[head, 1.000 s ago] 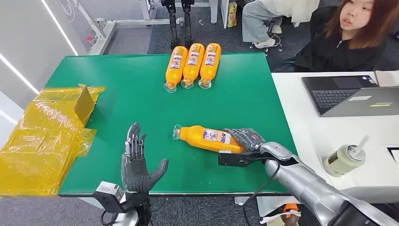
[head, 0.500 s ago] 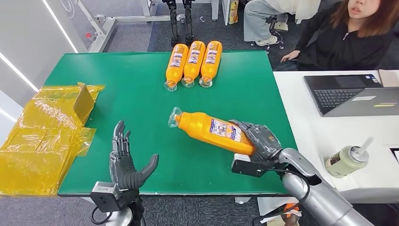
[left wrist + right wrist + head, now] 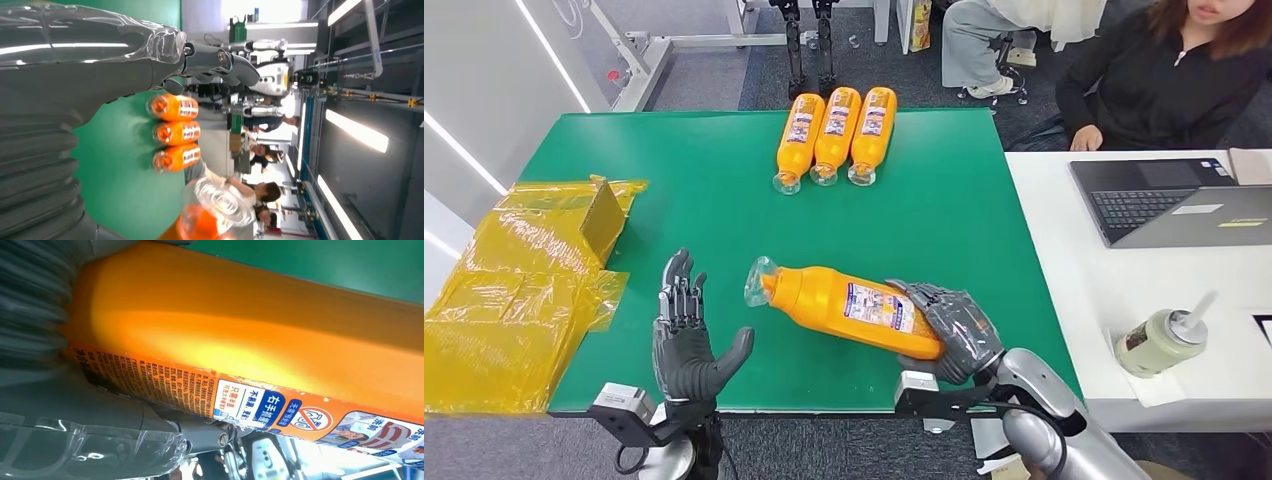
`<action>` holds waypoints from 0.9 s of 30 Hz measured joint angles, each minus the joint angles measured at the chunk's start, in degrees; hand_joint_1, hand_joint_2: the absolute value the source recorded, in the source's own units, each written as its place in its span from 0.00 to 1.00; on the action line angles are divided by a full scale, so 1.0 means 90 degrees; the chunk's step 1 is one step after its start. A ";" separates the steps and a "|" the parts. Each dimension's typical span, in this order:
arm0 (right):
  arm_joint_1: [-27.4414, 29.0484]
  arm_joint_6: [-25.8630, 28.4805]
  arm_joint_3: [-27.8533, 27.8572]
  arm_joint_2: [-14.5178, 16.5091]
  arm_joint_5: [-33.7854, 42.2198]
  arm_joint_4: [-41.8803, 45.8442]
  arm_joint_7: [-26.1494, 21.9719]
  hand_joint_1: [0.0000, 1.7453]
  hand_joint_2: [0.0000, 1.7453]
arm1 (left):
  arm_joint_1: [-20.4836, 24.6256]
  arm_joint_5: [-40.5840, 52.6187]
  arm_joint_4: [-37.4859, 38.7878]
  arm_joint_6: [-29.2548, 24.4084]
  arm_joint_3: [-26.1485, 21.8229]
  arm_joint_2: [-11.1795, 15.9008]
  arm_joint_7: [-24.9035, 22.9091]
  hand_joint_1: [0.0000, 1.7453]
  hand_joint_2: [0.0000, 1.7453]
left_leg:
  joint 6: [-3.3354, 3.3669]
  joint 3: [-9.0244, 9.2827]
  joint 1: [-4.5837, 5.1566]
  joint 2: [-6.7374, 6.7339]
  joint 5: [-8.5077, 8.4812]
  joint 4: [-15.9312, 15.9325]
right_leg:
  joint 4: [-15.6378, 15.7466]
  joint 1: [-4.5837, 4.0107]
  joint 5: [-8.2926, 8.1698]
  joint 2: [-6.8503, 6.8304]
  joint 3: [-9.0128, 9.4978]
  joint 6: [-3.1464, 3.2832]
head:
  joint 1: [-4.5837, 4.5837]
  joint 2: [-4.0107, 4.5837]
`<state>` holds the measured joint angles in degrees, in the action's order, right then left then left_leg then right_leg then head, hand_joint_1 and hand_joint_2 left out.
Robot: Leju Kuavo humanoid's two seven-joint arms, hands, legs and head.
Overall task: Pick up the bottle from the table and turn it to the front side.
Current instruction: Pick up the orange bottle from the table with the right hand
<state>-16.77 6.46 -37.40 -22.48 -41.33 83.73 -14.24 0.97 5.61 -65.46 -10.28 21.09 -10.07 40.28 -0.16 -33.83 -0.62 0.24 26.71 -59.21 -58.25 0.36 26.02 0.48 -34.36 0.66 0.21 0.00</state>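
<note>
Near table's front edge, R hand (image 3: 949, 330) grips bottle (image 3: 844, 300).

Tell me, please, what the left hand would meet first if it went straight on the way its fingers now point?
Probably nothing soon: the left hand is open, fingers aimed across bare green table. The three bottles lie far ahead, somewhat right of that line. The held bottle sits off to its right, though depth is unclear.

Bare green table (image 3: 724, 200) lies between the three bottles (image 3: 834, 135) and yellow wrapping (image 3: 524, 290).
</note>
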 joint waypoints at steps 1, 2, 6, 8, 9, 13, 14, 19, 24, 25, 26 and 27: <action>0.0012 0.0033 0.0000 0.0071 -0.0019 0.0027 -0.0019 1.00 1.00 | -0.0007 -0.0102 0.0000 0.0135 -0.0001 -0.0028 0.0000 0.00 1.00 | 0.0000 0.0000 0.0000 0.0000 0.0000 0.0000 | 0.0000 0.0000 0.0000 0.0000 0.0000 0.0000 | -0.0001 0.0000; 0.0020 0.0061 0.0000 0.0146 -0.0027 0.0059 -0.0042 1.00 1.00 | -0.0014 -0.0237 0.0001 0.0318 -0.0002 -0.0058 0.0000 0.00 1.00 | 0.0000 -0.0001 0.0000 0.0000 0.0000 0.0000 | 0.0000 0.0000 0.0000 0.0000 -0.0001 0.0000 | -0.0001 0.0000; 0.0028 0.0118 -0.0001 0.0437 -0.0082 0.0179 -0.0122 1.00 1.00 | -0.0028 -0.0915 0.0021 0.1320 -0.0032 -0.0181 -0.0005 0.00 1.00 | 0.0000 -0.0002 0.0000 0.0000 0.0000 0.0000 | 0.0001 0.0000 0.0001 0.0000 -0.0002 0.0000 | -0.0001 0.0000; 0.0051 0.0133 -0.0004 0.0561 -0.0099 0.0234 -0.0166 1.00 1.00 | -0.0031 -0.1182 0.0037 0.1706 -0.0051 -0.0230 -0.0025 0.00 1.00 | 0.0000 -0.0002 0.0000 0.0000 0.0000 0.0000 | 0.0001 0.0000 0.0001 0.0000 -0.0003 0.0000 | -0.0001 0.0000; 0.0083 0.0145 -0.0008 0.0619 -0.0103 0.0264 -0.0192 1.00 1.00 | -0.0032 -0.1262 0.0043 0.1824 -0.0056 -0.0251 -0.0041 0.00 1.00 | 0.0000 -0.0002 0.0000 0.0001 0.0000 0.0000 | 0.0001 0.0000 0.0001 -0.0001 -0.0003 0.0000 | -0.0001 0.0000; 0.0398 0.0251 -0.0024 0.0809 -0.0145 0.0407 -0.0274 1.00 1.00 | -0.0033 -0.1411 0.0049 0.2023 -0.0092 -0.0316 -0.0107 0.00 1.00 | 0.0000 -0.0003 0.0000 0.0002 0.0001 0.0000 | 0.0001 0.0000 0.0001 -0.0003 -0.0003 0.0000 | -0.0001 0.0000; 0.0511 0.0291 -0.0025 0.0851 -0.0177 0.0438 -0.0285 1.00 1.00 | -0.0034 -0.1427 0.0049 0.2055 -0.0102 -0.0327 -0.0128 0.00 1.00 | 0.0000 -0.0003 0.0000 0.0003 0.0001 0.0000 | 0.0001 0.0000 0.0002 -0.0003 -0.0003 0.0000 | -0.0001 0.0000; 0.1046 0.0401 -0.0029 0.1014 -0.0282 0.0490 -0.0295 1.00 1.00 | -0.0096 -0.1445 -0.0045 0.2194 -0.0113 -0.0343 -0.0251 0.00 1.00 | 0.0002 -0.0005 0.0000 0.0002 0.0003 0.0002 | 0.0001 0.0000 0.0005 -0.0004 -0.0005 0.0000 | 0.0000 0.0000; 0.1313 0.0309 -0.0050 0.1213 -0.0336 0.0449 -0.0316 1.00 1.00 | -0.0183 -0.1493 -0.0205 0.2284 -0.0114 -0.0333 -0.0324 0.00 1.00 | 0.0002 -0.0005 0.0000 0.0000 0.0003 0.0002 | 0.0001 0.0000 0.0005 -0.0003 -0.0006 0.0000 | 0.0000 0.0000; 0.1343 0.0280 -0.0056 0.1252 -0.0336 0.0432 -0.0317 1.00 1.00 | -0.0188 -0.1499 -0.0220 0.2302 -0.0114 -0.0330 -0.0339 0.00 1.00 | 0.0002 -0.0005 0.0000 0.0000 0.0002 0.0001 | 0.0001 0.0000 0.0004 -0.0003 -0.0006 0.0000 | -0.0001 0.0000; 0.1376 0.0256 -0.0062 0.1289 -0.0335 0.0415 -0.0317 1.00 1.00 | -0.0191 -0.1505 -0.0232 0.2321 -0.0114 -0.0328 -0.0351 0.00 1.00 | 0.0001 -0.0005 0.0000 0.0000 0.0002 0.0002 | 0.0001 0.0000 0.0004 -0.0003 -0.0006 0.0000 | 0.0000 0.0000; 0.1409 0.0242 -0.0070 0.1318 -0.0336 0.0401 -0.0317 1.00 1.00 | -0.0192 -0.1509 -0.0242 0.2342 -0.0114 -0.0326 -0.0355 0.00 1.00 | 0.0001 -0.0005 0.0000 0.0000 0.0002 0.0001 | 0.0001 0.0000 0.0004 -0.0003 -0.0006 0.0000 | 0.0000 0.0000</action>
<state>-4.09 8.64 -38.03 -10.62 -44.35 87.35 -17.09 -0.76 -7.97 -67.64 10.80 20.06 -13.00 37.09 -0.15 -33.87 -0.62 0.24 26.72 -59.20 -58.24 0.36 26.06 0.45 -34.42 0.66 0.21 0.00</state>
